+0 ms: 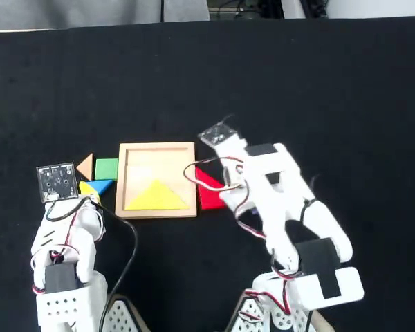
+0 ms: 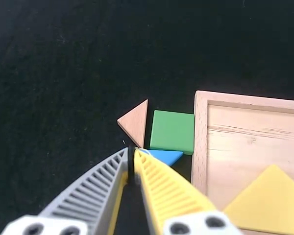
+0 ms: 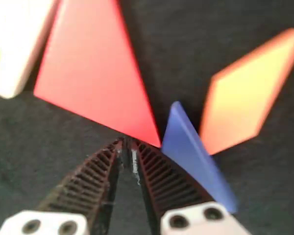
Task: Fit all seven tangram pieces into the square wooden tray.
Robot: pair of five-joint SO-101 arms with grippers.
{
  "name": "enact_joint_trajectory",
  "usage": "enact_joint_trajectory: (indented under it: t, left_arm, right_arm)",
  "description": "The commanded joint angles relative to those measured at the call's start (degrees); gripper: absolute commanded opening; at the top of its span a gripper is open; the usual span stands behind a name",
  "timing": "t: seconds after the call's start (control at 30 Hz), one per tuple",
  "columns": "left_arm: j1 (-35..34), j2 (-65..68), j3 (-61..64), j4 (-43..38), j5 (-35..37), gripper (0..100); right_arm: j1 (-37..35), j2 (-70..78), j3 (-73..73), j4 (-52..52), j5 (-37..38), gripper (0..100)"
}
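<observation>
High view first: got the wooden tray (image 1: 156, 146) about mid-way on the black table (image 1: 332, 83), holding just a yellow triangle (image 1: 155, 196) along the edge nearest the arms. Left of the tray, bunched close together: a green square (image 1: 106, 169), a bare-wood triangle (image 1: 86, 167), a light blue triangle (image 1: 100, 185). Right of it, a red triangle (image 1: 209, 187), partly under the right arm (image 1: 283, 200).

Left wrist view: left gripper (image 2: 132, 155) pinched shut, gripping nothing, tips parked right at the light blue triangle's corner, just beside the bare-wood one.

Right wrist view: right gripper (image 3: 128, 149) clamped shut on nothing too, tips at the red triangle's point. Next to one finger, a dark blue piece (image 3: 193, 152) (lying flat, looks like), then an orange parallelogram (image 3: 245, 93) beyond.
</observation>
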Motion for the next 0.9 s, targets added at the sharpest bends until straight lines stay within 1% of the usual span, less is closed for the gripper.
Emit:
enact_joint_trajectory:
  t: [0.0,0.13,0.3,0.4,0.47,0.53,0.63,0.77,0.87]
  left_arm:
    - [-0.66,-0.53,1.1,-1.23,-0.62,3]
    - [-0.66,-0.53,1.1,-1.23,-0.62,3]
    - [-0.57,-0.53,1.1,-1.23,-0.62,3]
    - [-0.22,-0.53,1.1,-1.23,-1.23,3]
    - [-0.22,-0.53,1.1,-1.23,-2.73,3]
    - [-0.22,-0.53,1.1,-1.14,-3.08,3]
    - [-0.22,-0.53,1.1,-1.14,-3.16,3]
    - [-0.22,-0.53,1.1,-1.14,-3.25,3]
    - [-0.31,-0.53,1.1,-1.14,-3.25,3]
  right_arm:
    - [1.76,-0.13,-4.53,-1.32,0.44,1.1]
    - [2.64,2.77,-7.69,-1.32,0.44,1.1]
    - [7.56,6.29,-14.29,-2.2,0.35,1.1]
    - [8.88,8.57,-17.98,-3.6,0.35,1.1]
    - [8.62,9.27,-19.12,-2.9,0.35,1.1]
    - [6.77,8.75,-19.47,-0.97,0.7,1.1]
    - [4.13,6.11,-19.74,4.22,0.79,1.1]
    - [1.49,-1.27,-19.47,9.23,0.88,1.1]
    - [0.79,-7.52,-18.86,10.11,0.88,1.1]
